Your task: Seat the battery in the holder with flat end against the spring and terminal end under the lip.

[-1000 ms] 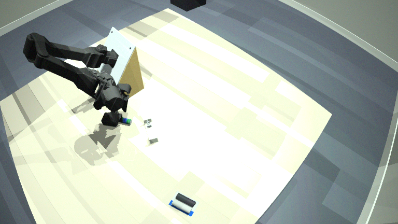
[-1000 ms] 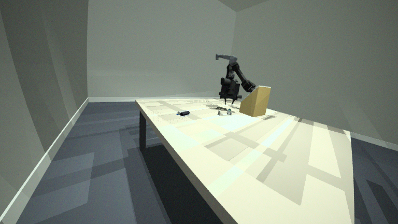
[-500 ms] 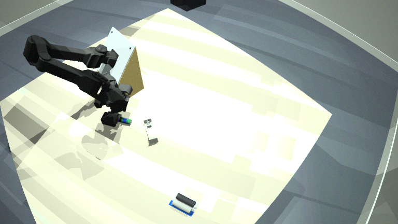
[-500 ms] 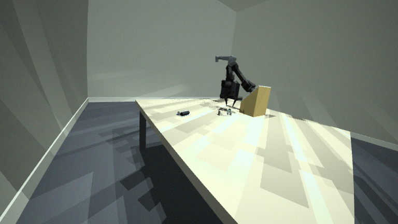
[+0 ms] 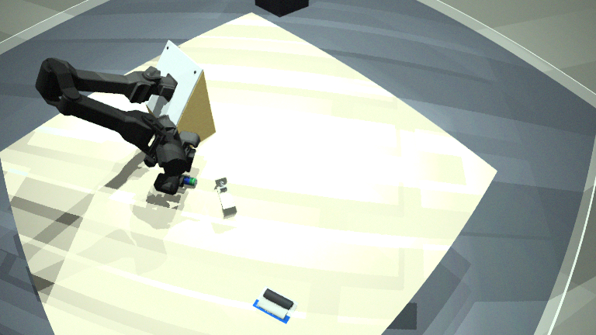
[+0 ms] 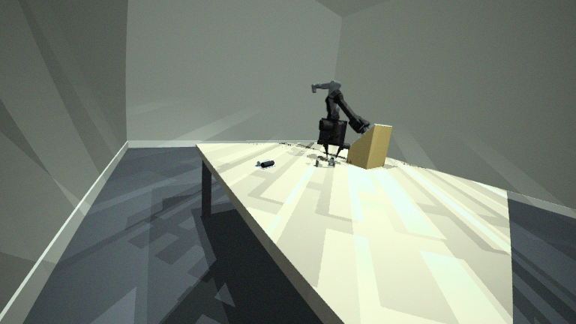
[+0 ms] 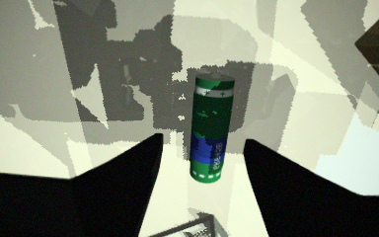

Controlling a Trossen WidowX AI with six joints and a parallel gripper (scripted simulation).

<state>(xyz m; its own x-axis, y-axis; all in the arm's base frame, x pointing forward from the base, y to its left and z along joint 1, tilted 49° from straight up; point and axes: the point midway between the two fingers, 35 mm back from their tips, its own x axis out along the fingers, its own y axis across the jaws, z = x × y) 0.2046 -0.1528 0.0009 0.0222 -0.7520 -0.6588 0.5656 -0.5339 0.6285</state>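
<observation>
The only markings sit on the battery (image 7: 211, 129) in the wrist view. A pale band near its end at 12 o'clock carries small plus signs, of which two or three can be made out. On the blue band toward 6 o'clock runs a line of light print along the casing, too blurred to read. The white dashes ringing the 6 o'clock end form no characters. Nothing else bears legible text.
</observation>
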